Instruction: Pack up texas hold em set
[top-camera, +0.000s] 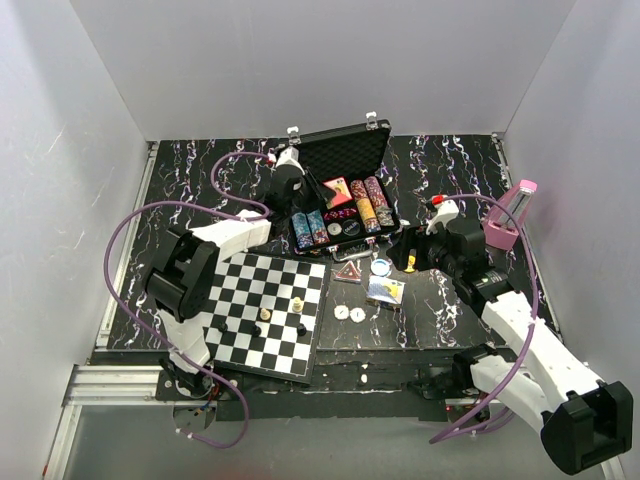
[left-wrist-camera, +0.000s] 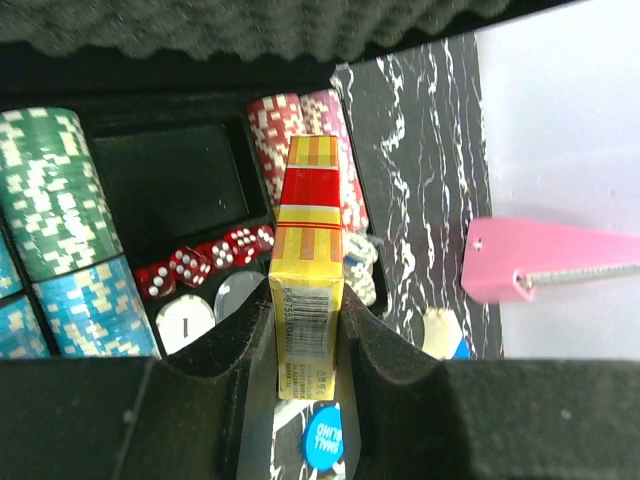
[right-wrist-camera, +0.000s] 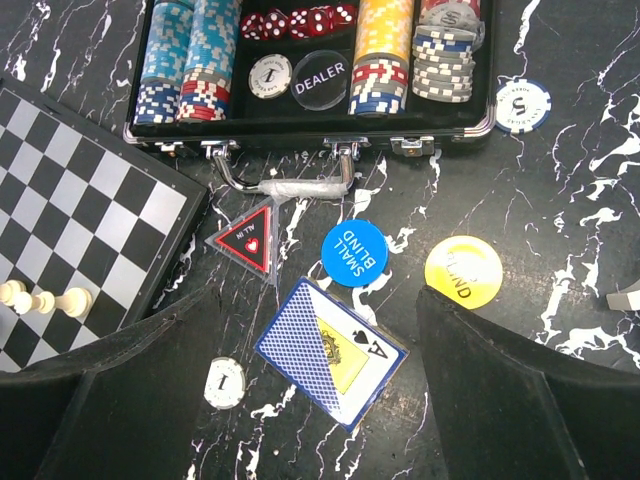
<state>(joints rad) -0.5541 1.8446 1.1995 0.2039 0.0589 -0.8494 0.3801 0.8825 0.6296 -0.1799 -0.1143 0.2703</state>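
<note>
Black marbled tabletop (top-camera: 430, 320): I see my left jaws clamped on a yellow-and-red card deck (left-wrist-camera: 310, 250) over the open briefcase (top-camera: 340, 152) at centre-back. My right jaws hang spread wide above a blue card deck (right-wrist-camera: 330, 350) lying before it.

Blue button (left-wrist-camera: 322, 442) sits in full view behind the card deck (left-wrist-camera: 308, 270); its blurred lettering perhaps reads "blind".
</note>
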